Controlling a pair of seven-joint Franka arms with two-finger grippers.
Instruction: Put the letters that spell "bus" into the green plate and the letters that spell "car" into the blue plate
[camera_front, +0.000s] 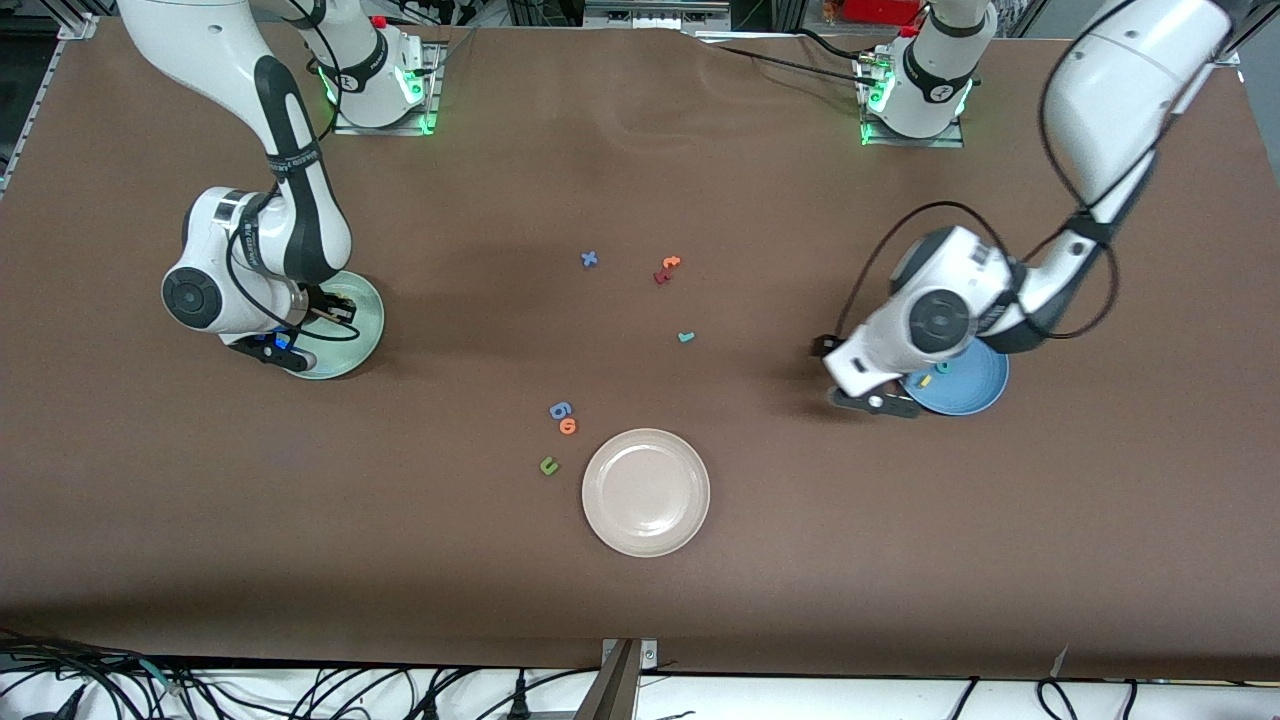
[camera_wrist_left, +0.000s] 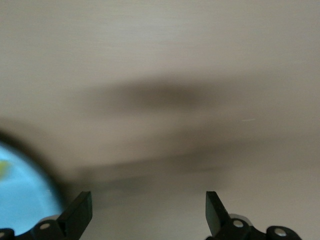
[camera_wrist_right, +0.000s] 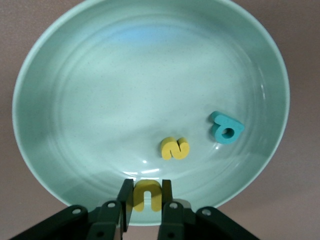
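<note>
The green plate (camera_front: 362, 318) (camera_wrist_right: 60, 100) lies at the right arm's end of the table. In it lie a yellow "s" (camera_wrist_right: 175, 148) and a teal "b" (camera_wrist_right: 226, 128). My right gripper (camera_wrist_right: 147, 197) (camera_front: 288, 350) hangs low over the plate's rim, shut on the yellow "u" (camera_wrist_right: 147, 194). The blue plate (camera_front: 975, 385) (camera_wrist_left: 22, 200) lies at the left arm's end and holds a yellow letter (camera_front: 925, 380) and a teal letter (camera_front: 941, 367). My left gripper (camera_wrist_left: 148, 212) (camera_front: 872, 401) is open and empty over bare table beside that plate. A teal "r" (camera_front: 686, 337) lies mid-table.
A beige-white plate (camera_front: 645, 490) sits nearest the front camera. Beside it lie a green "u" (camera_front: 548, 465), an orange letter (camera_front: 568, 426) and a blue "g" (camera_front: 560, 410). Farther off lie a blue "x" (camera_front: 589, 259), an orange "t" (camera_front: 670, 263) and a dark red letter (camera_front: 661, 276).
</note>
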